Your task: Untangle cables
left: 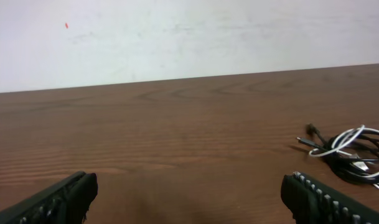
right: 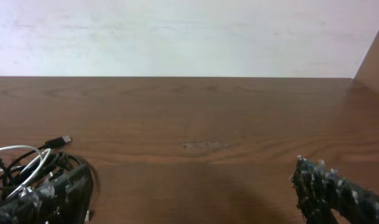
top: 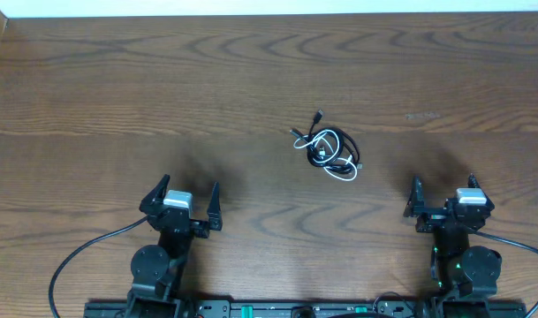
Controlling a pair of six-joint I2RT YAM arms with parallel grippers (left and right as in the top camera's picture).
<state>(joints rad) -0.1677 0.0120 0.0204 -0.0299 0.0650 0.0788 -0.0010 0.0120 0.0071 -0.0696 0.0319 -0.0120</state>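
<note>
The wooden table (top: 118, 88) has both arms at its near edge. The left gripper (top: 190, 185) and the right gripper (top: 443, 181) are spread wide and hold nothing. Between them and farther out, the black cable (top: 342, 141) and the white cable (top: 343, 174) lie in one small heap, seemingly knotted together

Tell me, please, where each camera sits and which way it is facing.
Overhead: fixed above the table, looking straight down; left gripper and right gripper open at the bottom edge, cables beyond them.
Left wrist: rides behind the left gripper, facing forward across the table toward the wall; own fingers at the bottom corners.
Right wrist: same behind the right gripper; own fingers at the bottom corners.
Shared: both wrist views catch the cables, one at right, one at left.
</note>
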